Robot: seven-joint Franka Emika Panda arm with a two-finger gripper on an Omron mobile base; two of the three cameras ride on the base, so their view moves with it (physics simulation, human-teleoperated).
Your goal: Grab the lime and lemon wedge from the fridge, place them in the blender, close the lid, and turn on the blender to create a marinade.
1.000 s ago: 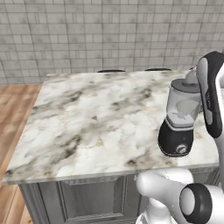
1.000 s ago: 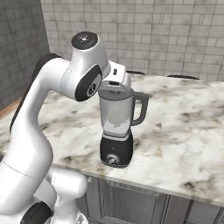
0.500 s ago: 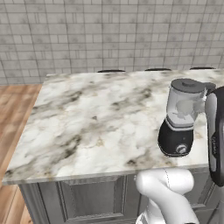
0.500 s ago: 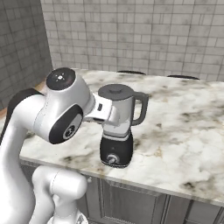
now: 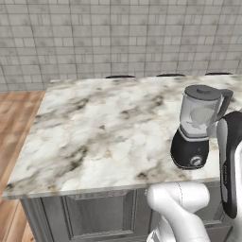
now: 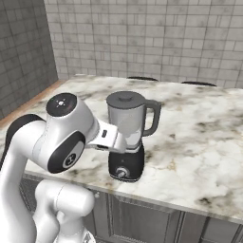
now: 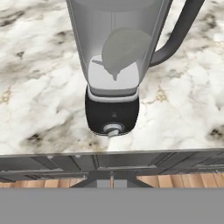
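The blender [image 7: 113, 74] was cut off by the top edge of the hand view, so its lid and the jar's upper part could not be seen there. Through the tinted jar, pale rounded shapes [image 7: 124, 49] showed, too blurred to tell apart. In the left base view the arm left the blender's handle [image 5: 225, 101] in view. The table [image 5: 94, 137] ran past the right edge in both base views.

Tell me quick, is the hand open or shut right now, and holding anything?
Hand: shut, nothing held, aimed at the blender knob.
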